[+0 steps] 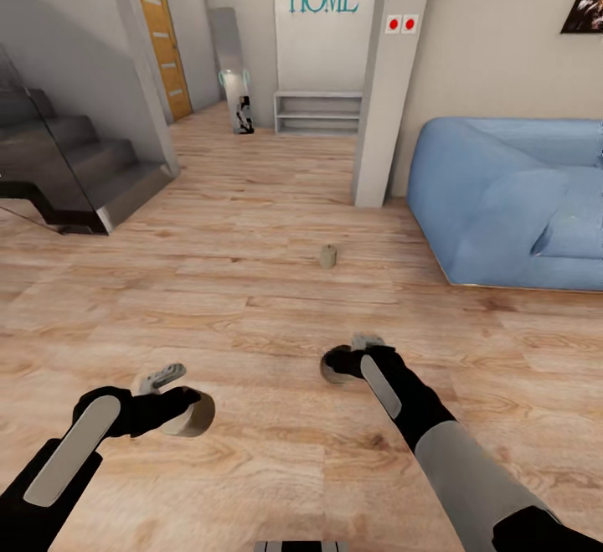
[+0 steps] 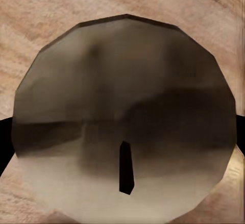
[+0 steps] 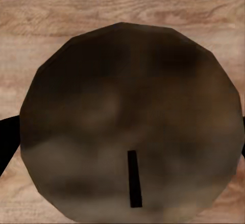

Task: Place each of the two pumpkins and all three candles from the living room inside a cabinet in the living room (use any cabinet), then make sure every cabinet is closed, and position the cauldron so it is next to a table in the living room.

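A: Each wrist camera looked straight down on a candle's flat round end: one brown disc with a short black wick in the left wrist view [image 2: 125,122], a darker one in the right wrist view [image 3: 130,124]. Dark finger edges sat at both flanks of each disc.

B: So both held?

A: Judged so. In the head view the left gripper [image 1: 180,405] was closed around its candle [image 1: 191,418], the right gripper [image 1: 347,361] closed around the other [image 1: 337,368], both low over the wood floor [image 1: 251,301]. A third candle [image 1: 328,256] stood upright on the floor ahead, well apart from both arms, between the staircase [image 1: 75,175] and the blue sofa [image 1: 511,200].

B: Handling notes?

A: Likely light, rigid, waxy — smooth sides could slip. Short and stubby, so it stands stably; best taken across the round side wall at mid-height, not by the wick.

B: Cabinet?

A: Not identified here.
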Controlling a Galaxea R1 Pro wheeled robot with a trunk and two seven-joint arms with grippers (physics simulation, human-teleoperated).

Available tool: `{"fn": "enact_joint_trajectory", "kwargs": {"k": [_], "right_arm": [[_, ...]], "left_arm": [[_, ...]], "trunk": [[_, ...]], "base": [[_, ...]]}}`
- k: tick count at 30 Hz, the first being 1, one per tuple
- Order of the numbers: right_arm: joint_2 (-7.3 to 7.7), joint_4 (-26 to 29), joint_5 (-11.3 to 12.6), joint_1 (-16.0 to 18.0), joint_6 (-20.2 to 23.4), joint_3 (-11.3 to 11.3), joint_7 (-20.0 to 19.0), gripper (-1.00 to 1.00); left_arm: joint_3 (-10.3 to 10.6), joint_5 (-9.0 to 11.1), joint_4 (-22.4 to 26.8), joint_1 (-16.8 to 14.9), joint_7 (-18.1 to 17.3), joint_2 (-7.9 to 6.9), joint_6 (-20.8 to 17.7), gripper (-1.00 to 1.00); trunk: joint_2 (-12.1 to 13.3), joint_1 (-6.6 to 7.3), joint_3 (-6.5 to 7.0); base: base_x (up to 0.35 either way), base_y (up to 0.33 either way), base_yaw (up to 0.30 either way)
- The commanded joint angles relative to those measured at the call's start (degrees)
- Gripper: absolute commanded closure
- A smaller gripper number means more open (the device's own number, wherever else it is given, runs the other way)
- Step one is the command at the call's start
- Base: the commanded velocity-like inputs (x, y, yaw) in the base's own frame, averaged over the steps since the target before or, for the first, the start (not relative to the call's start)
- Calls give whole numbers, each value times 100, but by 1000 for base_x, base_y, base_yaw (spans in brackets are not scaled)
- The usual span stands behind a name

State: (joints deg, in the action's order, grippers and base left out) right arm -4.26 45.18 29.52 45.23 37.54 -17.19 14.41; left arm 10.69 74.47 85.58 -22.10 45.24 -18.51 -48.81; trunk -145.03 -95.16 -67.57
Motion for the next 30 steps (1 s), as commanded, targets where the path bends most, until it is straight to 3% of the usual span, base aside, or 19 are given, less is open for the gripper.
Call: {"fn": "enact_joint_trajectory", "kwargs": {"k": [1,4,7,18,30], "right_arm": [[4,222,53,-3,143,-11,71,100],[8,879,65,-29,455,-5,284,100],[8,1099,70,-51,546,-7,439,100],[13,1071,94,-62,508,-12,465,100],[13,1060,97,-64,487,-21,426,100]], "left_arm": [[7,45,47,-4,59,-7,-8,100],[8,42,223,-5,52,-11,-24,100],[11,42,282,-5,54,-12,-39,100],[-1,50,304,-5,50,-12,-79,100],[3,58,286,-3,46,-12,-77,100]], "trunk": [[0,3,17],[4,11,84],[8,18,150],[23,47,394],[23,47,400]], "base": [[0,0,0],[0,0,0],[0,0,0],[0,0,0],[0,0,0]]}}
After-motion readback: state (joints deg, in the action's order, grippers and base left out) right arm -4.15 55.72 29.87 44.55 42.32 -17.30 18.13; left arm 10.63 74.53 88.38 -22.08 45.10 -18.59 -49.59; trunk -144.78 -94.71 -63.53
